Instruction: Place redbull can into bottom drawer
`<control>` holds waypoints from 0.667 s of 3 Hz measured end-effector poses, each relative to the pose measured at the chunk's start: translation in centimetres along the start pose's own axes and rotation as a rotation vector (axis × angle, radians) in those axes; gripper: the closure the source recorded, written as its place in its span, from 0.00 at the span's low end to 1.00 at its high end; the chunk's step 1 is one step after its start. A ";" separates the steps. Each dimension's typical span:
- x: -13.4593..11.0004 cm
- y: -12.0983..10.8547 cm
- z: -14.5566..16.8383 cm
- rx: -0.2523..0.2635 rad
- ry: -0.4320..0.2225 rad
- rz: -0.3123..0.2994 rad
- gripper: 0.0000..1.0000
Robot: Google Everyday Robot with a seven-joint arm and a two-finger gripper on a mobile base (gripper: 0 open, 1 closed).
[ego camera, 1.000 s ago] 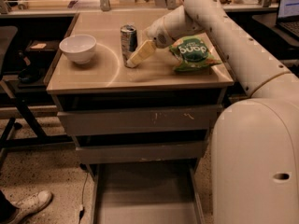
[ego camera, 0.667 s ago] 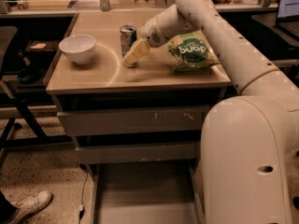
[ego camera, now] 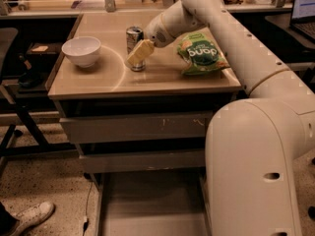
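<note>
Item 1. Table (ego camera: 93,82): wooden top that carries every loose thing here, with three grey drawers under it.

Item 2. Bowl (ego camera: 81,50): white and upright, near the left edge, well apart from the can. We judge it plays no part in the job.

Item 3. Redbull can (ego camera: 133,34): upright on the table top, right of the bowl, its base on the wood, not yet lifted.

Item 4. Gripper (ego camera: 137,52): at the can, reaching in from the right, one pale pad across the can's front. We cannot tell whether it is clenched on the can or loose around it. We take the low side approach as suiting a tall, slim can.

Item 5. Bottom drawer (ego camera: 152,208): pulled out below the two shut ones, floor bare, presumably ready to take the can.

Item 6. Bag (ego camera: 201,53): green snack bag, lying flat, right of the gripper, partly under the arm (ego camera: 246,48).
</note>
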State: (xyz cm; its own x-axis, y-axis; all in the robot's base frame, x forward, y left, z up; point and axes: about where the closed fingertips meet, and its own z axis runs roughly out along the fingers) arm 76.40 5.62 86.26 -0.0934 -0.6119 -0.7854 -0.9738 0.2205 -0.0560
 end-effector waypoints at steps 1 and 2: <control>0.0 0.0 0.0 0.000 0.000 0.000 0.41; 0.0 0.0 0.0 0.000 0.000 0.000 0.65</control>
State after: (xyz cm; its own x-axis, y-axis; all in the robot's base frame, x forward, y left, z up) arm 76.40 5.64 86.25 -0.0933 -0.6119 -0.7854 -0.9739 0.2202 -0.0558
